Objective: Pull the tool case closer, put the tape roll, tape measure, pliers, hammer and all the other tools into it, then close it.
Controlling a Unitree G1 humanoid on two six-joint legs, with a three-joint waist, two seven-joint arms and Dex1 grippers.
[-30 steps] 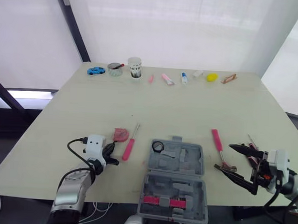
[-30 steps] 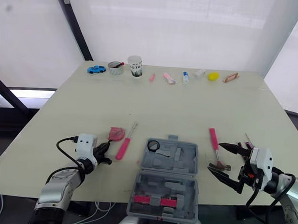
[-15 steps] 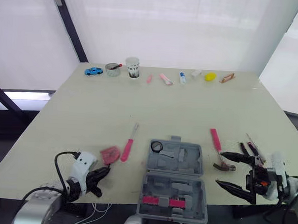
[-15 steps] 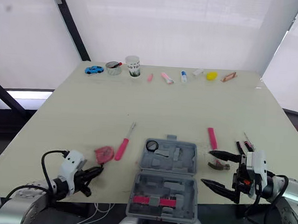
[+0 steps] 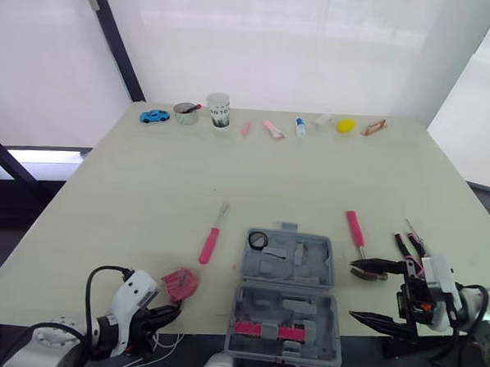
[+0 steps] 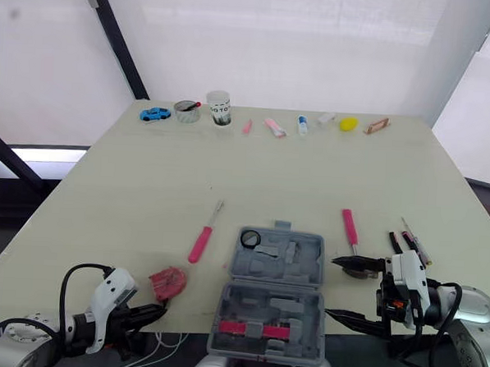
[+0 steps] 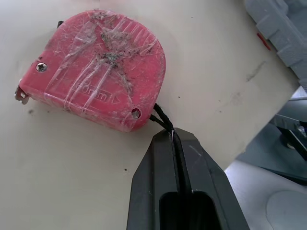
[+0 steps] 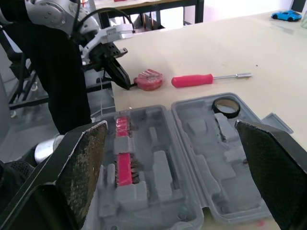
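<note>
Matte table [image 5: 310, 187]: left fingers [image 7: 158, 167] pinch scuffed tape measure [image 7: 96, 67] by cord [image 7: 160, 117]; right fingers [image 5: 379, 264] splayed.

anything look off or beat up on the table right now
The red plastic tape measure sits close to the front edge of the beige table, its face heavily scratched; the left gripper pinches only its thin black cord, not the body.

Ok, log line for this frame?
left gripper: shut on tape measure cord, near table edge | right gripper: open beside tool case | case: open, tape roll inside
</note>
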